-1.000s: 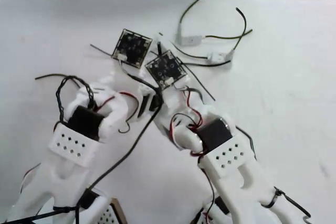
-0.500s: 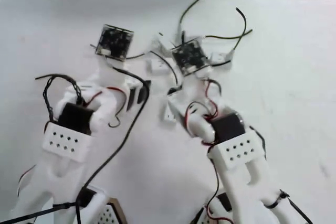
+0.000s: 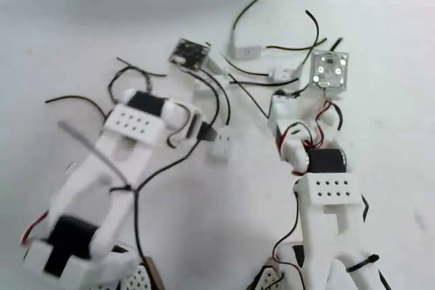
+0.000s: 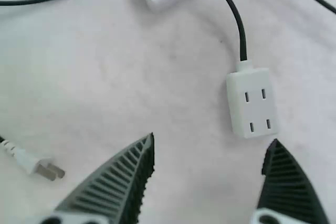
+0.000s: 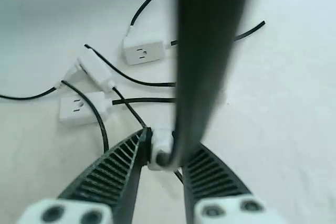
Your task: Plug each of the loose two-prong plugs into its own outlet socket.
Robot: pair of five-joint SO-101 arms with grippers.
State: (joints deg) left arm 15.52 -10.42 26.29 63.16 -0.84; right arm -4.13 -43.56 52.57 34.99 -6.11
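**Arms parted, one plug in hand**

My arms have swung apart from the middle of the tabletop (image 3: 380, 168). My right gripper (image 5: 165, 146) is pinched shut on a white plug (image 5: 159, 145), its black cable (image 5: 205, 61) trailing, so one pairing can start. My left gripper (image 4: 212, 141) hangs wide open and empty above a white outlet block (image 4: 251, 106). Its wrist view gives the block's slots and a loose two-prong plug (image 4: 48, 170) nearby, where the high view gives a plain white block.

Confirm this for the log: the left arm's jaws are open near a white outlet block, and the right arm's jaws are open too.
Wrong on the right arm. The right gripper has its jaws shut on a white plug, as the right wrist view shows. The rest stands: the left gripper has its jaws open near the white outlet block.
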